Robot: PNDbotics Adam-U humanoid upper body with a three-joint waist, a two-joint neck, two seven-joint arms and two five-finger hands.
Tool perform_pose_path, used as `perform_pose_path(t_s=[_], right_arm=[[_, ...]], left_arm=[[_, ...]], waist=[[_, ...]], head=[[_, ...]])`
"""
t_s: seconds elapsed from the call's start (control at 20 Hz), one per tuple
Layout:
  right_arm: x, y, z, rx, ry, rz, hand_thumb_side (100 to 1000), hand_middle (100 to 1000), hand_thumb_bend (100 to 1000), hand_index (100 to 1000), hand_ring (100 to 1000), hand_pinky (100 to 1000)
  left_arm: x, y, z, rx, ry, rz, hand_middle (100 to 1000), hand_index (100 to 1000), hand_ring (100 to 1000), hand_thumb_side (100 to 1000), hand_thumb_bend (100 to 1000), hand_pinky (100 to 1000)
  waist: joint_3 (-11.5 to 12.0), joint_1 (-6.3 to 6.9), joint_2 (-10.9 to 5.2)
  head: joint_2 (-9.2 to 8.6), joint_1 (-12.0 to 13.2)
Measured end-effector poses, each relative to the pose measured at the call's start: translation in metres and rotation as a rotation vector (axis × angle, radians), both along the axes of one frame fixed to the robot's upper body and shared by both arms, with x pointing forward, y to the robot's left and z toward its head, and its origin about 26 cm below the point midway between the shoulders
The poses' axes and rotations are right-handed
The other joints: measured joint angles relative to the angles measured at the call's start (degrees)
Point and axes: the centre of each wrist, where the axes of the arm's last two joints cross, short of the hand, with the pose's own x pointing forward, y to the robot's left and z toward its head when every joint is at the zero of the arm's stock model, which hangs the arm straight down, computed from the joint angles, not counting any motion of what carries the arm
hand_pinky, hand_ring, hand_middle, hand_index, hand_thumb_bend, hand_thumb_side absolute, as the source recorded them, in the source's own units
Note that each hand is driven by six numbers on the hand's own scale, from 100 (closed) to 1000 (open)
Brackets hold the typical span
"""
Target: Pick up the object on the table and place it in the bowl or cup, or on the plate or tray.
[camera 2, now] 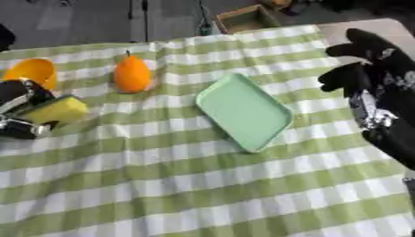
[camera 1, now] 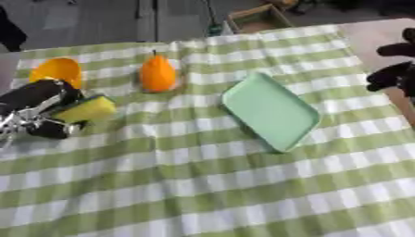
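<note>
A yellow sponge-like block (camera 1: pixel 87 109) is held at the left of the table, with my left hand (camera 1: pixel 39 109) curled round it just above the cloth. An orange pear-shaped fruit (camera 1: pixel 157 73) stands upright behind it, toward the middle. An orange bowl (camera 1: pixel 57 70) sits at the far left, right behind my left hand. A pale green tray (camera 1: pixel 271 110) lies right of centre with nothing on it. My right hand (camera 2: pixel 374 69) hovers at the right edge, beside the tray, fingers relaxed and holding nothing.
A green-and-white checked cloth (camera 1: pixel 210 185) covers the table, with wide bare cloth in front. Bare wooden tabletop (camera 2: pixel 356 28) shows at the far right corner. A cardboard box (camera 1: pixel 258 18) stands on the floor behind the table.
</note>
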Motion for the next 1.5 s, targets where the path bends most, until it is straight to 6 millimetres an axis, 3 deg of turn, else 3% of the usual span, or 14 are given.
perform_pose_path(t_s=[0.25, 0.45, 0.6, 0.9, 1.15, 1.2, 1.35, 1.45, 1.5], right_arm=[[0.000, 0.001, 0.001, 0.000, -0.004, 0.004, 434, 793, 100, 952, 666, 641], [0.002, 0.006, 0.005, 0.004, -0.017, 0.031, 405, 795, 100, 950, 670, 646], [0.004, 0.016, 0.014, 0.010, -0.057, 0.082, 369, 797, 100, 949, 675, 651], [0.006, 0.032, 0.028, 0.017, -0.119, 0.179, 344, 800, 100, 949, 680, 656], [0.006, 0.040, 0.031, 0.011, -0.139, 0.237, 346, 800, 100, 949, 680, 656], [0.006, 0.041, 0.031, 0.009, -0.140, 0.242, 347, 800, 100, 949, 679, 655], [0.006, 0.043, 0.031, 0.002, -0.142, 0.255, 349, 800, 100, 949, 679, 655], [0.006, 0.043, 0.031, -0.001, -0.141, 0.258, 349, 800, 100, 949, 679, 655], [0.006, 0.043, 0.031, -0.001, -0.141, 0.259, 351, 799, 100, 949, 678, 654]], left_arm=[[0.007, -0.033, 0.048, -0.128, -0.199, -0.111, 363, 486, 522, 100, 100, 644], [0.022, -0.072, 0.061, -0.151, -0.261, -0.208, 388, 510, 545, 100, 138, 668], [0.042, -0.103, 0.054, -0.139, -0.277, -0.252, 419, 541, 565, 100, 162, 683], [0.074, -0.152, 0.014, -0.137, -0.378, -0.279, 480, 605, 613, 100, 256, 729], [0.076, -0.182, -0.008, -0.036, -0.450, -0.382, 521, 648, 641, 100, 333, 761], [0.076, -0.185, -0.010, -0.006, -0.460, -0.399, 593, 712, 678, 100, 492, 793], [0.074, -0.192, -0.017, 0.125, -0.475, -0.432, 620, 740, 688, 104, 524, 796], [0.074, -0.194, -0.024, 0.191, -0.476, -0.436, 645, 765, 698, 157, 569, 801], [0.075, -0.194, -0.026, 0.215, -0.474, -0.436, 686, 802, 717, 227, 637, 810]], waist=[[-0.11, -0.06, 0.00], [-1.34, -0.41, 0.00], [-4.62, -0.52, 0.00], [-9.58, -0.52, 0.00], [-10.75, -0.50, 0.00], [-10.79, -0.50, 0.00], [-11.03, -0.50, 0.00], [-11.05, -0.50, 0.00], [-11.07, -0.50, 0.00]], head=[[0.00, 0.08], [0.00, 0.66], [-0.42, 1.70], [-1.03, 3.22], [-1.49, 3.32], [-1.50, 3.32], [-1.53, 3.24], [-1.54, 3.14], [-1.54, 3.09]])
